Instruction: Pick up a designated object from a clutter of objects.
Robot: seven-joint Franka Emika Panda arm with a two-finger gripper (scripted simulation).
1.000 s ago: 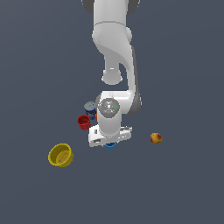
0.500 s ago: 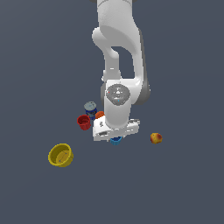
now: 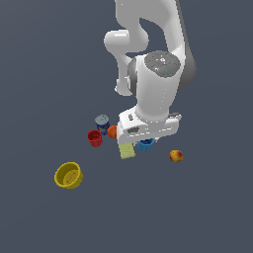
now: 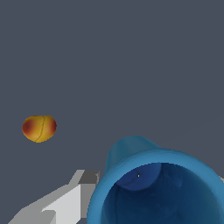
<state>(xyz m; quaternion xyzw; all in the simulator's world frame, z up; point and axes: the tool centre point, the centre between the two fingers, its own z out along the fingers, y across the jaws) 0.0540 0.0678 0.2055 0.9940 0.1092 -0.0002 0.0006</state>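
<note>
The bright-blue cup (image 3: 146,145) hangs right under my white hand, between the fingers of my gripper (image 3: 146,142), and is off the floor. In the wrist view the blue cup (image 4: 153,188) fills the near part of the picture, with its open mouth toward the camera. One grey finger (image 4: 70,199) lies against its side, and the other is all but hidden at the picture's edge. The rest of the clutter lies below: the red cup (image 3: 94,137), the grey-lidded blue can (image 3: 102,121), the orange ball (image 3: 112,131) and the pale yellow-green pad (image 3: 127,150).
The red-yellow fruit (image 3: 176,156) lies alone toward the exterior view's right and also shows in the wrist view (image 4: 39,128). The larger yellow bowl (image 3: 68,175) stands apart at the exterior view's left. The floor is plain dark grey.
My hand has risen and shifted toward the exterior view's right, carrying the blue cup up and away from beside the pad. The other items have not moved.
</note>
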